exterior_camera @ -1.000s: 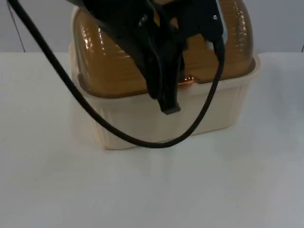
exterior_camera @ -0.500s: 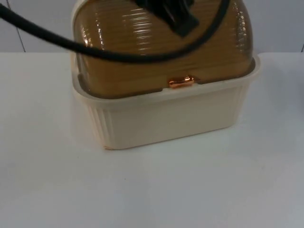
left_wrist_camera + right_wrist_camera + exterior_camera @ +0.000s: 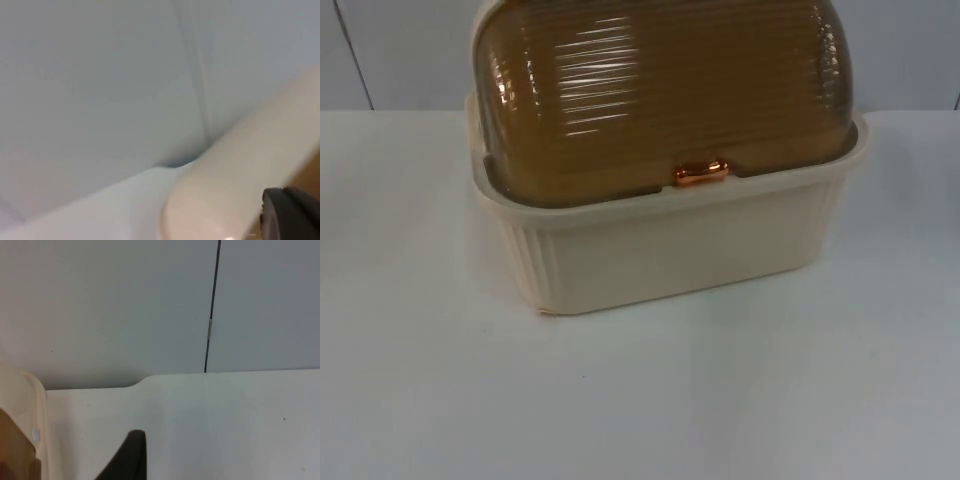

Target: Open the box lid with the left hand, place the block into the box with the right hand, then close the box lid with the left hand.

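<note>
Top view: box on table, amber lid closed; tools' state unclear.

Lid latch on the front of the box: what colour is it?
Shiny copper-orange latch, set on the ribbed translucent amber domed lid; clearest in the top view.

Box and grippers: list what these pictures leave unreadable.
- Box contents: in the top view the ribbed amber lid is shut over the cream box, so the block cannot be made out.
- Left gripper: the left wrist view gives one blurred black fingertip beside the box's rim; open or shut cannot be told.
- Right gripper: the right wrist view gives one fingertip over the table; same doubt.
</note>
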### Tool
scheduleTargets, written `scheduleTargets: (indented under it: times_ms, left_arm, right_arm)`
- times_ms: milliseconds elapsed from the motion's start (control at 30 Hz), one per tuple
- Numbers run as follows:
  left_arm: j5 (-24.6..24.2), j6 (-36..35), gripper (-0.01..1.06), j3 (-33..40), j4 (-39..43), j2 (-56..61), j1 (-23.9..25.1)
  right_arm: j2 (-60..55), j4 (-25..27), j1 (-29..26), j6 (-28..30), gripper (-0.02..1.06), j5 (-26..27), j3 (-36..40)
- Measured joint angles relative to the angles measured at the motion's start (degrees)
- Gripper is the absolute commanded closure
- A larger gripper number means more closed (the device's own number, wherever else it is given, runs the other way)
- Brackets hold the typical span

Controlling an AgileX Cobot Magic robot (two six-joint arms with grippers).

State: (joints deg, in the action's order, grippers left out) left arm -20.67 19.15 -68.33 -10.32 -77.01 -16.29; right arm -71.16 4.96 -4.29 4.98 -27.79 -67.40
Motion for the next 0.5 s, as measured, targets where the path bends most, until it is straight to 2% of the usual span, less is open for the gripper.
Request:
scheduleTargets:
  times_ms: [33, 67, 100, 200, 333, 500]
  left_arm:
    - [0.0, -2.3, 1.05, 0.0, -1.4, 0.0, 2.6]
    - [0.0, -2.3, 1.05, 0.0, -1.4, 0.0, 2.6]
    - [0.1, -4.6, 1.05, 0.5, -3.5, 0.0, 6.1]
    - [0.5, -6.3, 1.05, 2.6, -8.3, 0.0, 11.9]
    - [0.6, -5.5, 1.05, 5.3, -8.9, 0.0, 15.4]
    - [1.3, -4.5, 1.05, 7.2, -7.9, 0.0, 16.3]
  right_arm:
    - [0.0, 0.0, 0.0, -0.3, -0.01, 0.0, 0.0]
    - [0.0, 0.0, 0.0, -0.3, -0.01, 0.0, 0.0]
    - [0.0, 0.0, 0.0, -0.2, -0.01, 0.0, 0.0]
    - [0.0, 0.0, 0.0, -0.2, -0.01, 0.0, 0.0]
    - [0.0, 0.0, 0.0, -0.2, -0.01, 0.0, 0.0]
    - [0.0, 0.0, 0.0, -0.2, -0.01, 0.0, 0.0]
